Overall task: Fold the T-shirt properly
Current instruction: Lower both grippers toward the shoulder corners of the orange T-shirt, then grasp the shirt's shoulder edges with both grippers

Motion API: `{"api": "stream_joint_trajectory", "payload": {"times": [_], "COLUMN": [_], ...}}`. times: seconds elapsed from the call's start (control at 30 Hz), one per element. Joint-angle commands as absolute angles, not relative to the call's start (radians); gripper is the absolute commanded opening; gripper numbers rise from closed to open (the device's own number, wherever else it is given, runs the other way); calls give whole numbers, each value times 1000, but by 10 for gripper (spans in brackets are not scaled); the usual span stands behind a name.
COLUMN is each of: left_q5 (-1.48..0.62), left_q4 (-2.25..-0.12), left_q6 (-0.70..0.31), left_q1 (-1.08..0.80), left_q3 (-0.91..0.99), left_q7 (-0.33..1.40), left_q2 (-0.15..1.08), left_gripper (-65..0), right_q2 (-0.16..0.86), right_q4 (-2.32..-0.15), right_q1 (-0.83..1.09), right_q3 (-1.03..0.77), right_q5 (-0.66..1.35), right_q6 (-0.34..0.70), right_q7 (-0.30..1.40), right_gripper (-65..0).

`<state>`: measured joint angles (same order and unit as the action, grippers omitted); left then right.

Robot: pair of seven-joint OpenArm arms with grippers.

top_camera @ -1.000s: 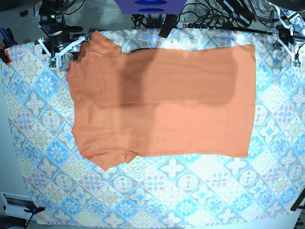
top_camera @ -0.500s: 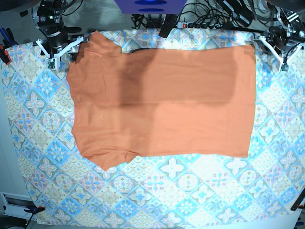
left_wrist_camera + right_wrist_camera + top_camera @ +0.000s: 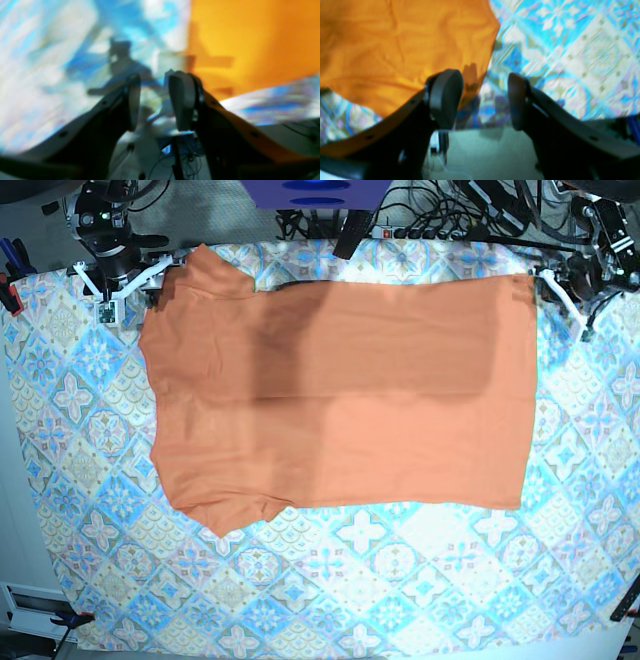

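With the orange T-shirt [image 3: 340,390] spread flat on the patterned tablecloth [image 3: 400,580], I'd drop the left gripper [image 3: 155,100] onto the hem corner and the right gripper [image 3: 485,97] onto the sleeve edge, both empty with jaws parted, and pinch only cloth.

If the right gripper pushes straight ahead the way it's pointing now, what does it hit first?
Most likely the T-shirt sleeve edge: the right gripper is open, and the cloth's edge lies just beyond its gap, over the tablecloth. Depth is unclear, so it might meet tablecloth first.
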<state>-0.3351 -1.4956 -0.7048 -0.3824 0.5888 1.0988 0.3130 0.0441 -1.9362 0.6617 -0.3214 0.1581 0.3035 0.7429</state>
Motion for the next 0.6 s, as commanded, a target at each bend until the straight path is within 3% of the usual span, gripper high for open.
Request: {"api": "stream_joint_trajectory", "payload": {"times": [0.0, 0.5, 0.57], "left_q5": [-340, -337, -337], "left_q4": [-1508, -1508, -1508], "left_q6": [-698, -698, -698], "left_q1": [-387, -387, -387], "left_q3": [601, 596, 596], "left_q7": [1096, 1096, 1096], "left_q2": [331, 325, 325], "left_gripper": [-422, -419, -419], "right_q2": [50, 45, 45], "right_q4": [-1949, -1922, -1911], "right_q1": [664, 532, 503], "right_q3": [-326, -338, -346], "right_q5": [160, 166, 208], "right_q6": [300, 303, 358], "right_q7": [759, 951, 1017], "right_gripper": [-331, -331, -331]}}
